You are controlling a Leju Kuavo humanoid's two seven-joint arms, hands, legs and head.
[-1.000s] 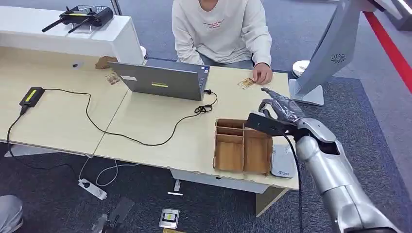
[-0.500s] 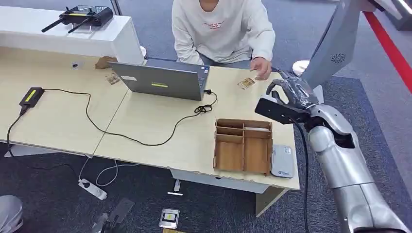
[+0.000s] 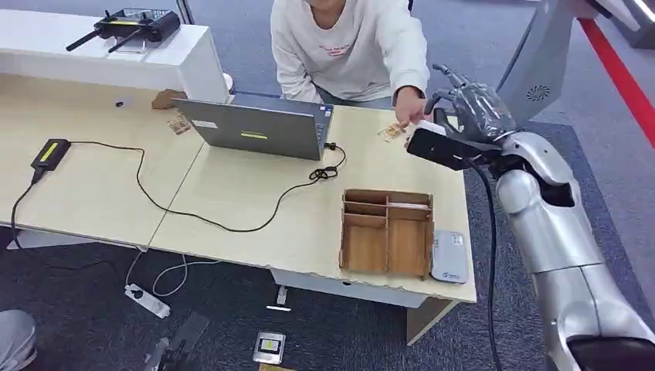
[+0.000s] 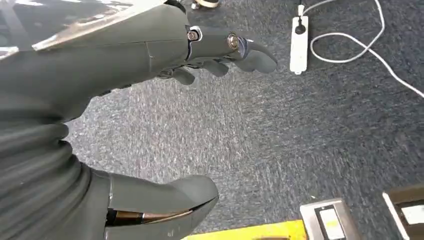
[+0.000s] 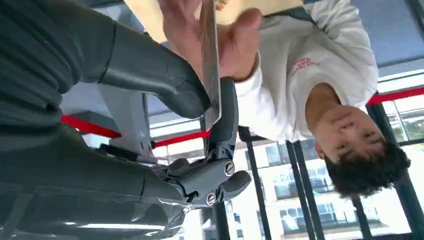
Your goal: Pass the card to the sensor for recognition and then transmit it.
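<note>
the right hand (image 3: 469, 110) was raised over the far right corner of the table (image 3: 255, 209), close to the hand of a person (image 3: 351, 46) in a pale sweatshirt who sat across from the robot. in the right wrist view a thin card (image 5: 211, 65) stood edge-on, pinched between the robot's thick grey thumb and a dark finger (image 5: 227, 120), while the person's hand (image 5: 210, 35) gripped the same card from the other end. both were holding it at once.

another small card (image 3: 391, 132) lay flat on the table just beside the person's hand. a grey laptop (image 3: 259, 127) stood open in the middle of the far side, with a black cable (image 3: 208, 220) running across the table to a small black box (image 3: 50, 153) on the left. near the front edge sat a wooden tray (image 3: 386, 232) with compartments, and just beside it, on its right, a flat white device (image 3: 450, 256).

the left hand (image 4: 150, 100) hung above grey carpet (image 4: 300, 125), fingers loosely curled and apart, holding nothing. a white power strip (image 4: 299, 45) lay on the carpet nearby.
</note>
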